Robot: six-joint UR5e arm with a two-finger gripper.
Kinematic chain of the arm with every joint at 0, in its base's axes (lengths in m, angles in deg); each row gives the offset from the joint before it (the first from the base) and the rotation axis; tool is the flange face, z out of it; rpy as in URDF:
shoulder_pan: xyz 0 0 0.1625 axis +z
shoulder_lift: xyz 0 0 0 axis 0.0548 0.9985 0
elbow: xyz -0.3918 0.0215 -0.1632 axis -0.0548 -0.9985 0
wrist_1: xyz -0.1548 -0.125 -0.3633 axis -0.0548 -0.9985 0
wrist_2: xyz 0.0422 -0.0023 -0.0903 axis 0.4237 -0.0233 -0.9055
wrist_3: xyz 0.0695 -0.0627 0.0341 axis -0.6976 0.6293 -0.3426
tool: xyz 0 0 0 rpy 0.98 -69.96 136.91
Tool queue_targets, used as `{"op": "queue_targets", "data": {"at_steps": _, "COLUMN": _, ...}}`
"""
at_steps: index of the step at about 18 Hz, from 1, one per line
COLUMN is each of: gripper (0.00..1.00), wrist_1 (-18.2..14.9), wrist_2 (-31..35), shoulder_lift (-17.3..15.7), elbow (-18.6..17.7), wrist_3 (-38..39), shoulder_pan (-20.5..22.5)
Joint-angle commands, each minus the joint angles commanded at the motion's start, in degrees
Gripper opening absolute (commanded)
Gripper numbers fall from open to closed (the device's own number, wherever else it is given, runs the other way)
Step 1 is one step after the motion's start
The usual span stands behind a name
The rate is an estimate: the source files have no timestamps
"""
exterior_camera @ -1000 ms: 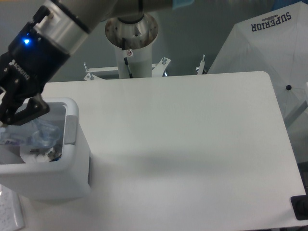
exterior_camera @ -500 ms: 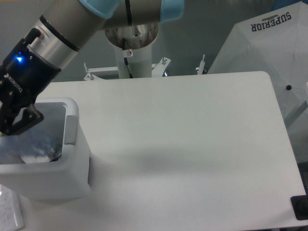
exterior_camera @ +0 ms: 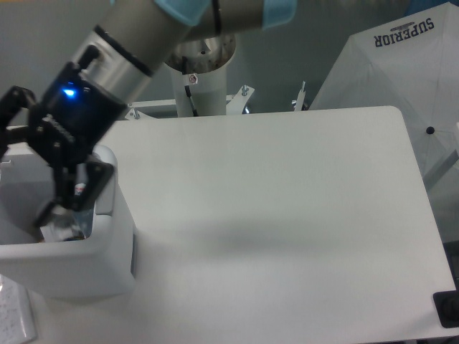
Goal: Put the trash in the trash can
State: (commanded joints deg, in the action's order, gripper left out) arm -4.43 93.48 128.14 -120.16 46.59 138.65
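My gripper [exterior_camera: 29,154] now sits lower over the trash can [exterior_camera: 79,269] than it did a moment ago; the wrist has swung toward the can's far edge, and the blue light on it shows plainly. The fingers look spread apart, one reaching out past the can's left side and one [exterior_camera: 72,193] pointing down toward the can's inner wall, and I see nothing held between them, though part of the tool runs off the left edge. Below the fingers, inside the can, lies a crumpled clear piece of trash [exterior_camera: 61,228], low against the near wall; whether both items are there I cannot tell. No trash shows on the white table [exterior_camera: 272,208] to my right. I judge the drop made and the task close to finished.
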Motion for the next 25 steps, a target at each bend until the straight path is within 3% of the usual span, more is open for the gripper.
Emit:
{"op": "queue_targets", "data": {"at_steps": 4, "gripper": 1.0, "wrist_1": -0.1, "wrist_2": 0.1, "shoulder_lift": 0.2, "elbow": -1.4, "wrist_3": -0.1, "shoulder_pan": 5.8}}
{"op": "queue_targets", "data": {"at_steps": 8, "gripper": 1.0, "wrist_1": 0.0, "wrist_2": 3.6, "shoulder_lift": 1.2, "elbow": -5.6, "wrist_3": -3.1, "shoulder_pan": 12.7}}
{"op": "queue_targets", "data": {"at_steps": 11, "gripper": 1.0, "wrist_1": -0.3, "wrist_2": 6.8, "shoulder_lift": 4.3, "elbow": -4.8, "wrist_3": -3.8, "shoulder_pan": 15.6}}
{"op": "queue_targets", "data": {"at_steps": 14, "gripper": 1.0, "wrist_1": -0.6, "wrist_2": 14.0, "shoulder_lift": 4.9, "elbow": -4.3, "wrist_3": -3.8, "shoulder_pan": 16.6}}
{"op": "queue_targets", "data": {"at_steps": 20, "gripper": 1.0, "wrist_1": -5.5, "wrist_2": 28.7, "shoulder_lift": 9.9, "elbow": 1.7, "wrist_3": -4.7, "shoulder_pan": 17.0}}
{"op": "queue_targets", "data": {"at_steps": 25, "gripper": 1.0, "wrist_1": -14.7, "wrist_2": 35.2, "shoulder_lift": 10.2, "elbow": 2.0, "wrist_3": -22.8, "shoulder_pan": 16.5}}
